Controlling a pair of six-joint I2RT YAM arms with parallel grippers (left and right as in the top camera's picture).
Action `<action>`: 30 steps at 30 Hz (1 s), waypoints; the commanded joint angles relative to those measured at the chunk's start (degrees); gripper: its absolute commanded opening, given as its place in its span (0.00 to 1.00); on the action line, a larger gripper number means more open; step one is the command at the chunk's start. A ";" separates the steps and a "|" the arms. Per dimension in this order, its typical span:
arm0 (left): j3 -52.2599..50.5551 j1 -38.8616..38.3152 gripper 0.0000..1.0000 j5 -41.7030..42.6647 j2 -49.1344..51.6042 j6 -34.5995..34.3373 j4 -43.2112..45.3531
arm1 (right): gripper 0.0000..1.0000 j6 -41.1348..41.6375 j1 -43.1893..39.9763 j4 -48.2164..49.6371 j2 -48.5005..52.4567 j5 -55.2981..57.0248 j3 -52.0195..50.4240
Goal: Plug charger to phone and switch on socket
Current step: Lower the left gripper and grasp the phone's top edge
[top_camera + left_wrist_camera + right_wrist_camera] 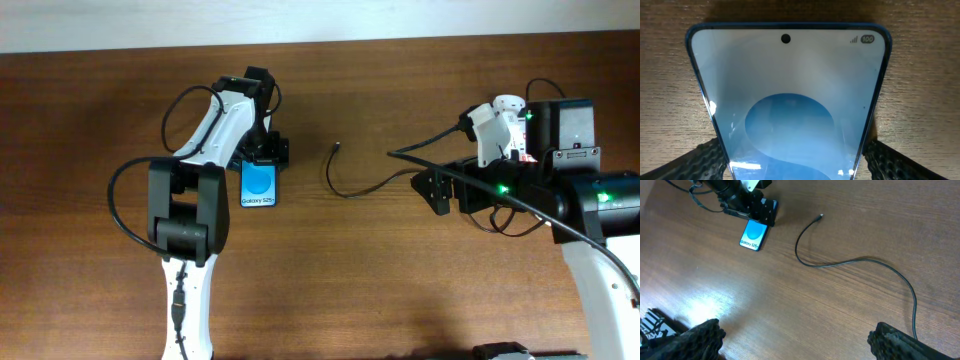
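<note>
The phone lies flat on the wooden table, blue screen up, with "Galaxy S25" text at its near end. My left gripper is open around the phone's far end; in the left wrist view its fingers are beside both side edges of the phone. The charger is a thin black cable that curves across the middle of the table, and its connector tip lies free to the right of the phone. My right gripper is open and empty near the cable's right part. The white socket is partly hidden behind the right arm.
The right wrist view shows the phone, the left arm over it, the charger and bare wood between my right fingers. Black cables of the right arm loop near the socket.
</note>
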 commanded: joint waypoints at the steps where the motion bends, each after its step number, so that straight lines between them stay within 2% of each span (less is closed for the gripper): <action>1: -0.50 0.00 0.89 -0.90 2.43 0.92 0.33 | 0.98 0.35 0.37 0.00 0.13 -0.52 0.92; 8: -0.50 0.00 0.83 -0.85 2.43 0.24 0.28 | 0.98 0.35 0.37 0.00 0.13 -0.52 0.92; 10: -0.50 0.00 0.75 -0.66 2.43 -0.92 0.28 | 0.98 0.35 0.37 0.00 0.13 -0.52 0.92; 12: -0.50 0.00 0.72 -0.48 2.43 -1.73 0.28 | 0.98 0.35 0.37 0.00 0.13 -0.52 0.92; 22: 0.74 0.00 0.70 1.73 2.40 -1.73 -0.85 | 0.99 0.35 0.37 0.02 0.13 -0.52 0.92; 30: 12.13 0.00 0.65 1.73 2.40 -1.73 -8.61 | 0.99 0.35 0.37 0.02 0.13 -0.52 0.92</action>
